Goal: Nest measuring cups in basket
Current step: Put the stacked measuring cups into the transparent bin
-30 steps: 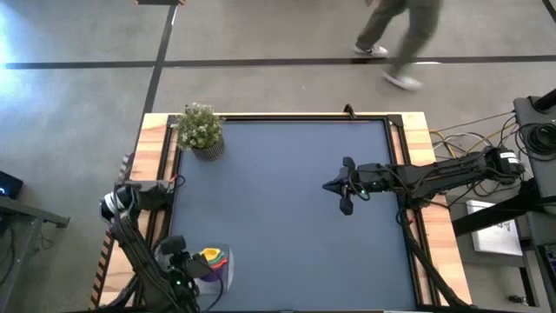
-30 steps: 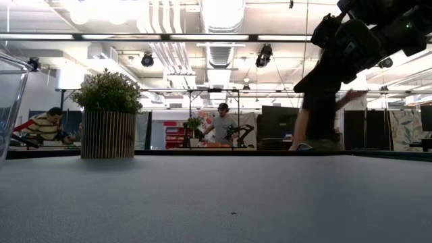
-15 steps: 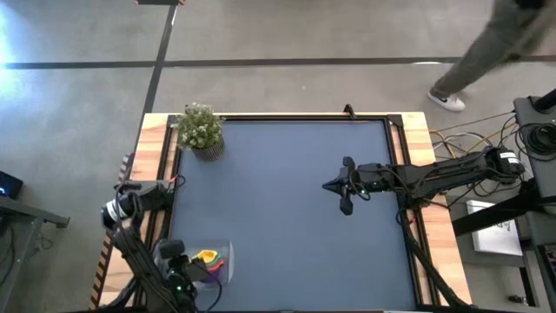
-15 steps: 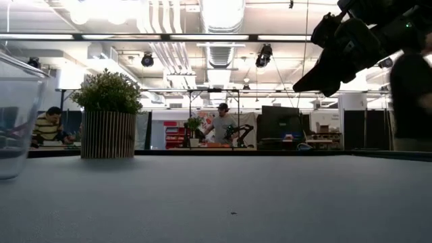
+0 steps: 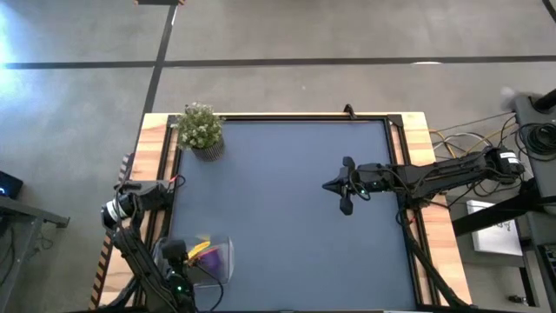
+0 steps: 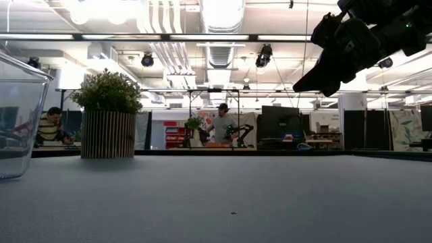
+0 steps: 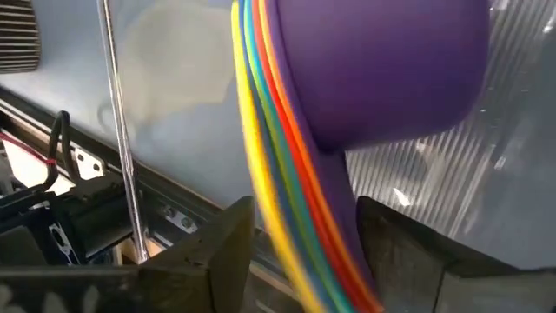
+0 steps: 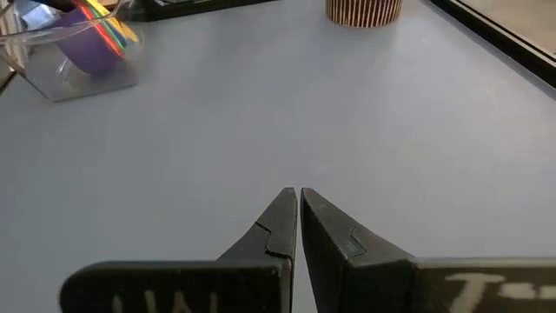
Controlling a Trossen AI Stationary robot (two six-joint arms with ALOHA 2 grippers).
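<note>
The measuring cups (image 7: pixel 382 69) are nested in one stack, purple on the outside, their coloured handles fanned together. The stack sits tilted inside the clear basket (image 5: pixel 219 258) at the table's near left corner, and it also shows in the right wrist view as the cups (image 8: pixel 89 45) in the basket (image 8: pixel 52 83). My left gripper (image 5: pixel 176 254) is at the basket's left side, opening around the stack. My right gripper (image 5: pixel 329 185) hangs shut above the table's middle right, well clear of the surface in the low view (image 6: pixel 298 88). My left gripper (image 7: pixel 304 209) has the stacked handles (image 7: pixel 291 222) between its two opening fingers, one finger (image 7: pixel 228 239) on the yellow side and the other on the purple side. The bowls lie inside the basket, tilted, with the handles rising toward the gripper. Whether the purple bowl rests on the basket floor, I cannot tell.
A small potted plant (image 5: pixel 201 130) stands at the far left corner. The basket wall (image 6: pixel 17 121) fills the left edge of the low view. The wide blue table top (image 5: pixel 287 235) lies between the basket and my right gripper. People are in the room behind.
The stack of cups has tipped over inside the basket, so its purple outside now shows from above where yellow and red insides showed. The basket has come farther into the low view. A person beyond the far edge has walked off to the right.
</note>
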